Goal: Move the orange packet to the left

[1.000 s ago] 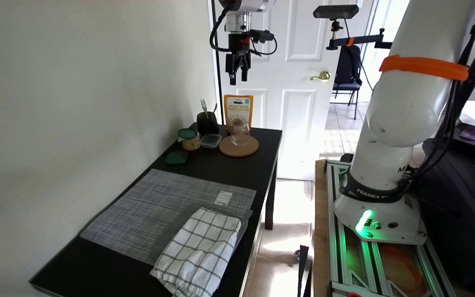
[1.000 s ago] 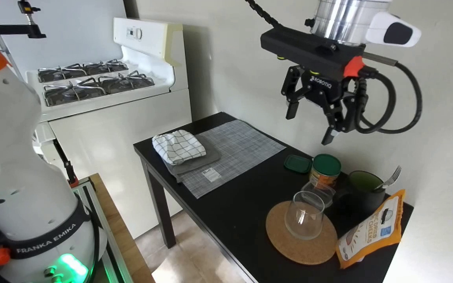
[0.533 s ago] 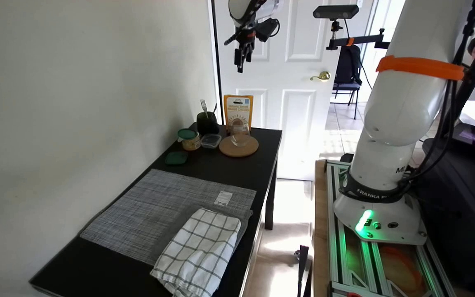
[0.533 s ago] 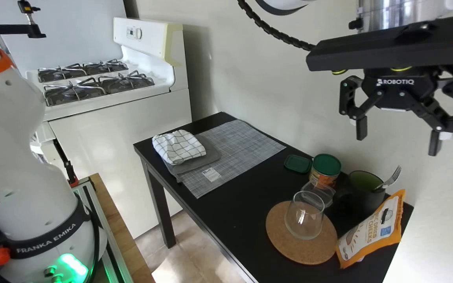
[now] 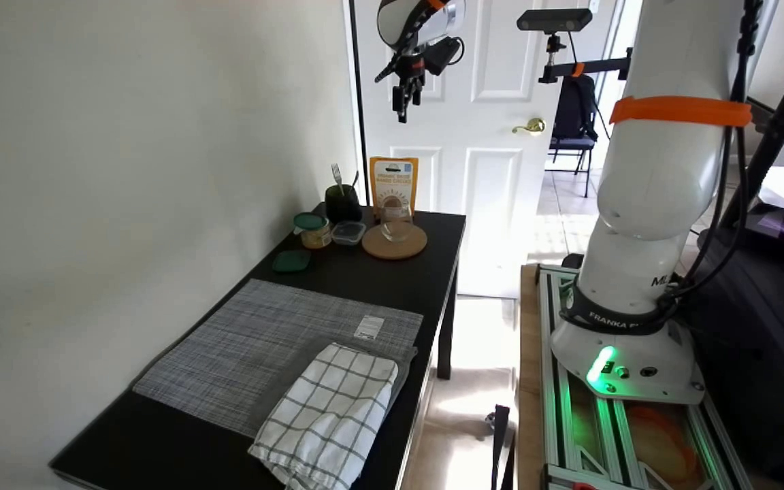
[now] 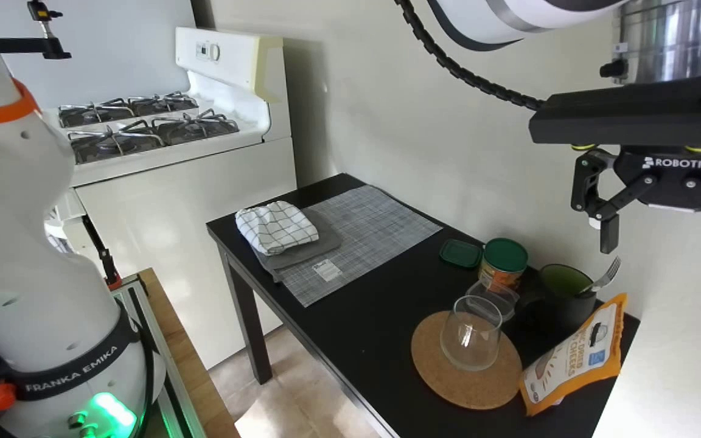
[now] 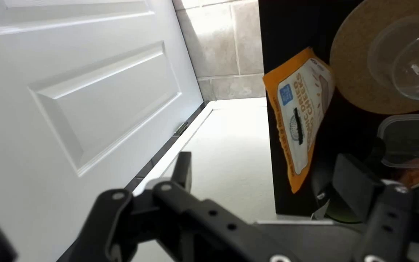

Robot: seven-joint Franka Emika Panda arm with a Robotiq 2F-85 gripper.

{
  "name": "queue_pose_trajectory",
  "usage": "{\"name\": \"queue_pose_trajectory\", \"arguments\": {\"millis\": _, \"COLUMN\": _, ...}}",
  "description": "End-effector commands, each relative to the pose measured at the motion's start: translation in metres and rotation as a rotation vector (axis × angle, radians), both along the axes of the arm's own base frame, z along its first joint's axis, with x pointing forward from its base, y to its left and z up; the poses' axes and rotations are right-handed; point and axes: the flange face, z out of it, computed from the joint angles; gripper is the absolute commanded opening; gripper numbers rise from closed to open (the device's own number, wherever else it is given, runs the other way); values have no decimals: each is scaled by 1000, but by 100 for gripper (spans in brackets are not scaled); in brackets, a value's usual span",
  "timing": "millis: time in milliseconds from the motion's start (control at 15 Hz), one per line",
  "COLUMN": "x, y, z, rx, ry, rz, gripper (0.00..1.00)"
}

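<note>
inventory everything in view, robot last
Table: 1, black, along wall
Orange packet: 1, orange-white, table
Board: 1, tan, table
Glass: 1, clear, on board
Tub: 1, clear, table
Jar: 1, green-topped, table
Loose lid: 1, green, table
Mug: 1, dark, table
Fork: 1, silver, in mug
Placemat: 1, grey, table
Cloths: 2, white and grey, stacked
Stove: 1, white, background
Door: 1, white, background
Chair: 1, dark, background
Arm: 1, white, beside table
Claw: 1, black, midair, open

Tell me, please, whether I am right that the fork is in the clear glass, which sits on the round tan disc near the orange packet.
Not quite: the fork is in the dark mug, not in the clear glass, as both exterior views show. The clear glass does sit on the round tan disc, near the orange packet.
</note>
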Motion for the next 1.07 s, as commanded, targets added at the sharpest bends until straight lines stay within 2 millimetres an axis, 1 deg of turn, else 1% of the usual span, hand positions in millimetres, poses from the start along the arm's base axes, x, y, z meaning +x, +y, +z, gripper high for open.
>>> {"name": "queue_pose_trajectory", "arguments": {"millis": 0, "x": 1, "y": 1, "z": 3, "rx": -1, "ry": -3, "rz": 3, "gripper": 100}}
{"name": "queue_pose_trajectory", "arguments": {"millis": 67, "x": 1, "y": 1, "z": 4, "rx": -1, "ry": -4, "rz": 3, "gripper": 100}}
{"name": "queue_pose_trajectory", "arguments": {"millis": 133, "x": 6, "y": 1, "z": 1, "rx": -10, "ry": -8, "rz": 14, "gripper": 100}}
{"name": "queue_pose_trajectory", "arguments": {"millis": 267, "x": 20, "y": -2, "z": -12, "rx": -10, "ry": -22, "rz": 75, "gripper": 100}}
{"name": "queue_pose_trajectory", "arguments": {"millis": 467, "x": 32, "y": -8, "z": -30, "rx": 12, "ry": -47, "rz": 152, "gripper": 100}}
{"name": "queue_pose_trajectory", "arguments": {"millis": 667, "x": 42, "y": -18, "z": -50, "rx": 71, "ry": -56, "rz": 192, "gripper": 100}}
{"name": "queue_pose_trajectory", "arguments": {"millis": 1000, "x": 54, "y": -41, "z": -77, "rx": 171, "ry": -73, "rz": 248, "gripper": 100}}
